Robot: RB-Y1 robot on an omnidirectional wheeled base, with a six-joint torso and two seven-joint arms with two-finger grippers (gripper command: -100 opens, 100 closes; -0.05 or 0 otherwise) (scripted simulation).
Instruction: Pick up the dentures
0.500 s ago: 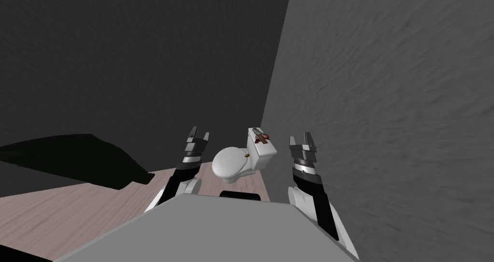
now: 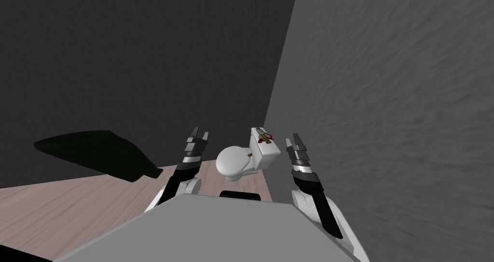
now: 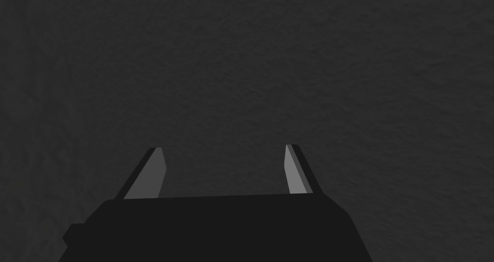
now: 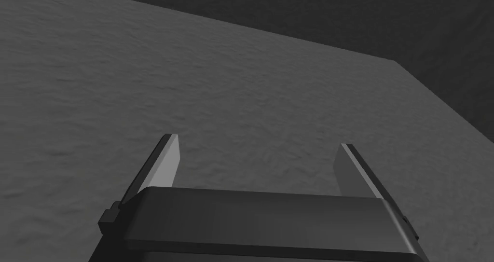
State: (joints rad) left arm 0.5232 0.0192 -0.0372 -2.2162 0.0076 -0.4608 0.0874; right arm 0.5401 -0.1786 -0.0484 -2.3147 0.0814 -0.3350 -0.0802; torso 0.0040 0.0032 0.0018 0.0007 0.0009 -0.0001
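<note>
A white toilet (image 2: 235, 161) stands against the grey wall on the right. On its tank lid (image 2: 267, 148) lie a small red and white thing (image 2: 269, 136), probably the dentures, and a brown object (image 2: 262, 135) touching it. My left gripper (image 2: 199, 134) is raised to the left of the toilet bowl, and in the left wrist view the gripper (image 3: 224, 153) is open and empty. My right gripper (image 2: 294, 139) is raised just right of the tank, between it and the wall. It (image 4: 258, 150) is open and empty in the right wrist view.
A dark wall (image 2: 144, 56) rises behind the toilet and a grey wall (image 2: 395, 104) runs close along my right. A dark shape (image 2: 101, 153) juts out over the pale wood floor (image 2: 72, 206) on the left.
The whole head view has shifted a little, so I have moved; the toilet sits slightly further right. My right gripper has turned and drawn closer to the tank.
</note>
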